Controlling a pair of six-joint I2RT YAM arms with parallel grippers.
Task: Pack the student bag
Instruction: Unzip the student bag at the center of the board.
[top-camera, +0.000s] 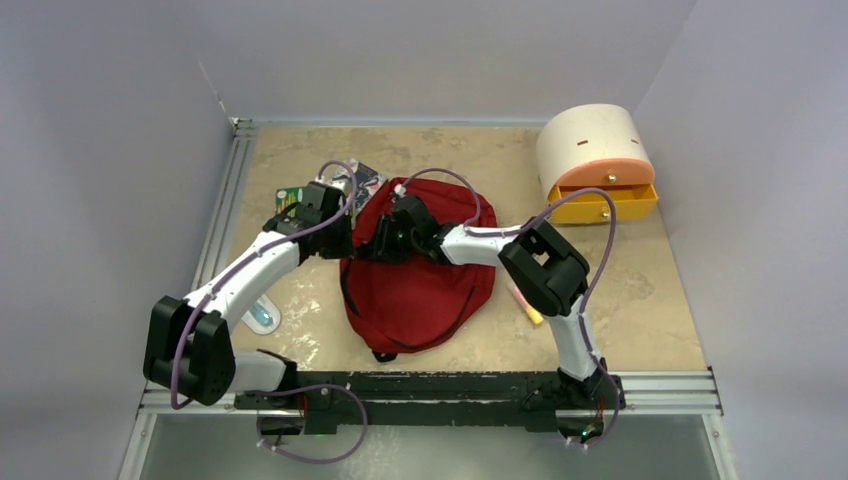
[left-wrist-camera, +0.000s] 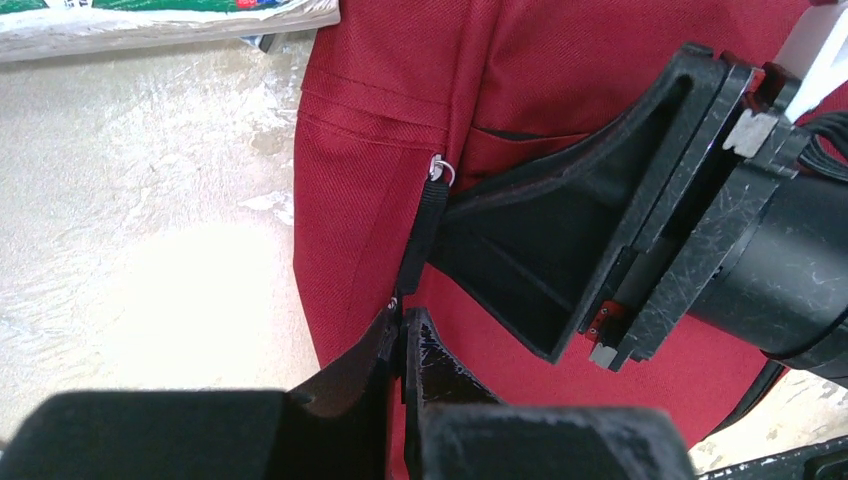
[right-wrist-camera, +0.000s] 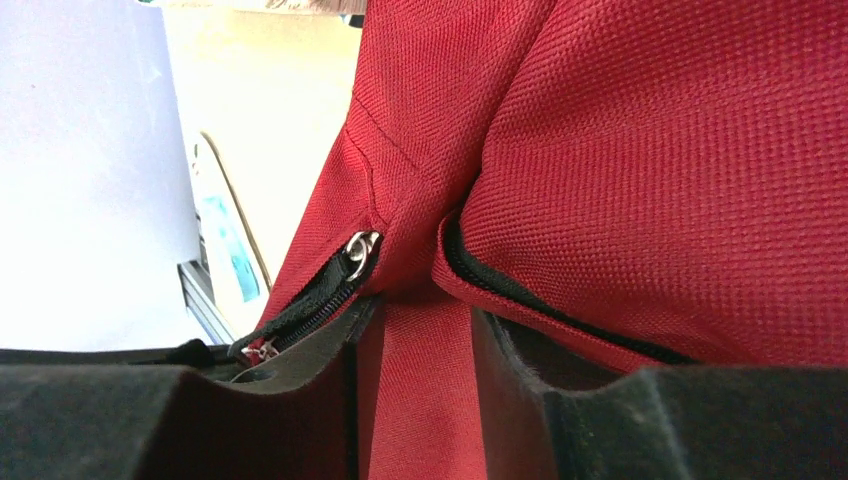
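The student bag (top-camera: 420, 285), dark red, lies flat in the middle of the table. My left gripper (top-camera: 338, 238) is at the bag's upper left edge. In the left wrist view the left gripper (left-wrist-camera: 402, 322) is shut on the black zipper pull strap (left-wrist-camera: 425, 225), which hangs from a small metal ring. My right gripper (top-camera: 388, 240) reaches in from the right onto the bag's top. In the right wrist view the right gripper (right-wrist-camera: 415, 400) is partly open over the bag's red fabric (right-wrist-camera: 420, 380), with nothing between its fingers, next to a black zipper (right-wrist-camera: 310, 305).
Books (top-camera: 352, 180) lie behind the left gripper at the back. A cream-and-orange drawer box (top-camera: 595, 165) stands at the back right with its drawer pulled out. A yellow marker (top-camera: 527, 306) lies right of the bag. A small blue-and-white item (top-camera: 262, 318) lies to the left.
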